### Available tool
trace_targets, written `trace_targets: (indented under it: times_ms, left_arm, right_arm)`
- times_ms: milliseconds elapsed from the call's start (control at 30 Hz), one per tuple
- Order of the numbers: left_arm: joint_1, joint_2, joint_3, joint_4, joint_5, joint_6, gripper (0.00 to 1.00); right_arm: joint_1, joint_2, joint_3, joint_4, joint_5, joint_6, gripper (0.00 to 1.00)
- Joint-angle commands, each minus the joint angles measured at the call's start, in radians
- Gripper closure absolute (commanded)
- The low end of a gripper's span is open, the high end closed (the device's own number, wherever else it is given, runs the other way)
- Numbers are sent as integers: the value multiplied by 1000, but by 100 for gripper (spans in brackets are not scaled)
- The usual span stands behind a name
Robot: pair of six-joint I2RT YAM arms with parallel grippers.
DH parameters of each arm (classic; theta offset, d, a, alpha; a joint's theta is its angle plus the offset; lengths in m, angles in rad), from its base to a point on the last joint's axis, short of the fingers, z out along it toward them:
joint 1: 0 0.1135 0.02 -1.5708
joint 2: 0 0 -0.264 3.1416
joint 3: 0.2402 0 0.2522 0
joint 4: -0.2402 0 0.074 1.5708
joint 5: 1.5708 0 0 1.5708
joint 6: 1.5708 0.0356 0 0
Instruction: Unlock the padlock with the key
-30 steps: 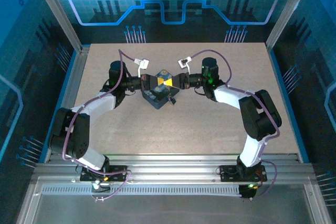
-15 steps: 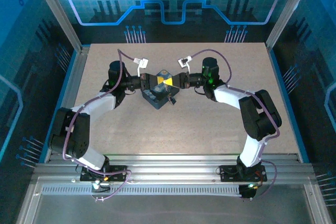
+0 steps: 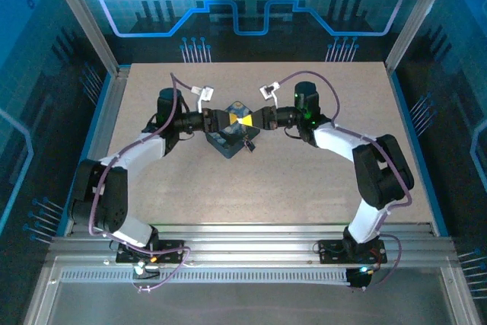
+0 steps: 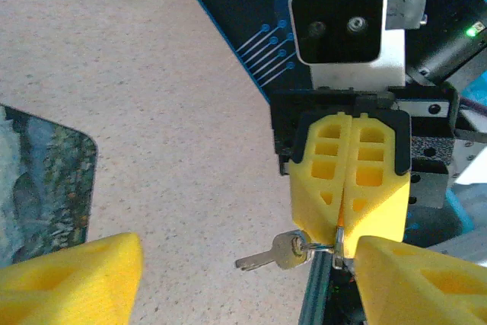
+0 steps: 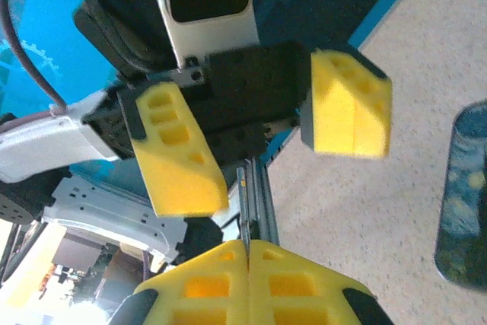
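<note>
A small silvery key hangs by its ring from the tips of my right gripper, which is shut on the ring. In the right wrist view the right gripper pinches a thin metal edge. My left gripper stands open around the key without touching it, its yellow fingers spread wide apart. Both grippers, left and right, meet tip to tip above a dark blue patterned box. A tiny greyish thing at the box's right edge may be the padlock; it is too small to tell.
The box lies on the speckled beige table, also seen at the right of the right wrist view as a dark patterned corner. Aluminium rails run along the near edge, with blue panels behind and at the sides.
My left gripper has opened from shut, releasing the key. The right gripper stays shut on the key's ring, and the right arm has shifted slightly.
</note>
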Motion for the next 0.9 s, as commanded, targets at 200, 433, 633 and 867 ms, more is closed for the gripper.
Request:
trace_targets:
  times_ms: [200, 433, 633, 867]
  left_arm:
    - [16, -124, 235, -536, -219, 454, 1]
    - [14, -106, 463, -732, -423, 738, 1]
    - [14, -11, 664, -917, -533, 1047, 1]
    - [-3, 7, 600, -774, -556, 1170, 1]
  right_arm:
    - [-86, -82, 47, -506, 4, -343, 100]
    - [-98, -85, 106, -754, 54, -511, 100]
    - [-96, -94, 118, -793, 71, -526, 100]
    - [-94, -103, 116, -806, 92, -522, 100]
